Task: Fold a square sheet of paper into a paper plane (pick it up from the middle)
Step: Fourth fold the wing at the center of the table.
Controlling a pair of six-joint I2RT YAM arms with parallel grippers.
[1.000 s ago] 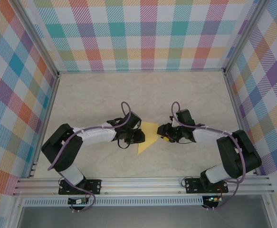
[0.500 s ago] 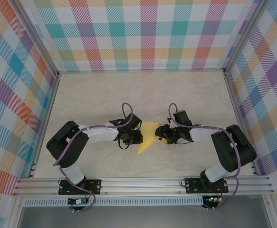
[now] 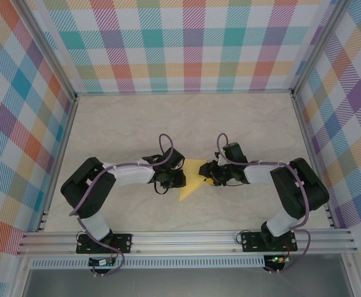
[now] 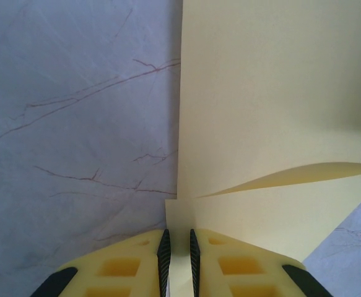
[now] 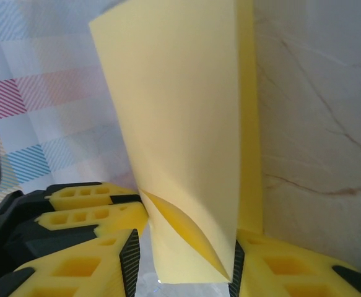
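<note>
The square sheet of paper (image 3: 194, 175) is bright yellow, folded into a pointed shape, and lies mid-table between both arms. My left gripper (image 3: 179, 179) sits at its left edge. In the left wrist view the left gripper (image 4: 177, 232) is shut on a narrow strip of the sheet (image 4: 273, 111), while a loose flap lifts on the right. My right gripper (image 3: 208, 180) is at the sheet's right edge. Seen from the right wrist, that gripper (image 5: 185, 238) is open, and a raised, curled flap of the sheet (image 5: 180, 111) stands between its pads, close to the right pad (image 5: 234, 272).
The marbled tabletop (image 3: 242, 124) is ringed by plaid walls (image 3: 186, 55). An aluminium rail (image 3: 186, 238) carrying both arm bases runs along the near edge. The left gripper's yellow fingers (image 5: 75, 204) show just beyond the flap in the right wrist view.
My right gripper has slid left onto the sheet's right edge and its elbow has swung inward. The left gripper has shifted only slightly, still on the sheet's left edge.
</note>
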